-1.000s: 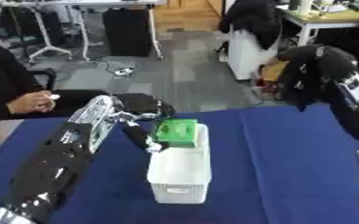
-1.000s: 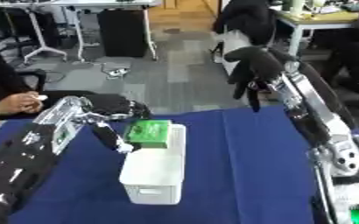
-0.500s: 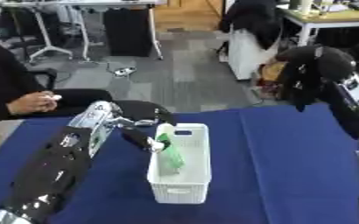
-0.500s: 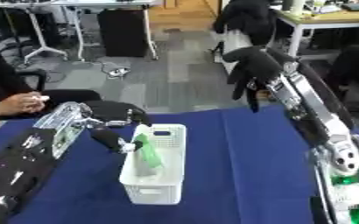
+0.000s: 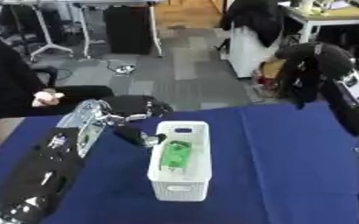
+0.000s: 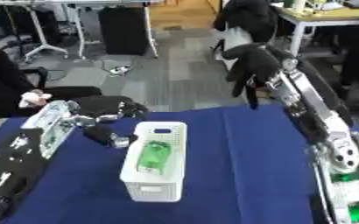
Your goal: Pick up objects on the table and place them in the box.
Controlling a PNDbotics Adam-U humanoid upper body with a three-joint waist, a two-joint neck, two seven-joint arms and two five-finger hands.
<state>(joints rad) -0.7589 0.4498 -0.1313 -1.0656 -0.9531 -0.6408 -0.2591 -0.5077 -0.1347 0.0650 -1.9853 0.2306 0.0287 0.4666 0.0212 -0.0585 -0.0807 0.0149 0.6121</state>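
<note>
Room, left eye view: office floor with desks, chairs and a dark cabinet beyond your blue table (image 5: 290, 166), which fills the near half.
Box: white slotted box (image 5: 181, 168) sits near the table's middle, long side running near to far.
Object: green item (image 5: 176, 154) lies inside the box, on its floor, roughly at mid-length.
Left hand: your left hand (image 5: 140, 107) hovers just left of the box's far end, fingers relaxed and spread, holding nothing; a dark thumb-like part reaches toward the box wall, contact unclear.
Progress: the green item is in, so that placement looks finished; no other loose object shows on the cloth you can see.

Room, right eye view: same office; a person's hand and dark sleeve at the far left edge stay off the table.
Right hand: your right hand (image 6: 253, 65) hangs raised above the table's far edge, well apart from the box, fingers drooping straight down, empty.
Left arm: it lies along the left side of the cloth, from the near left corner up to the box.
Open room: wide bare cloth to the right of the box and near it; the left gap between arm and box is narrow.
Edges: the table's far edge runs just behind the left hand, so lift before swinging outward, I'd judge.
</note>
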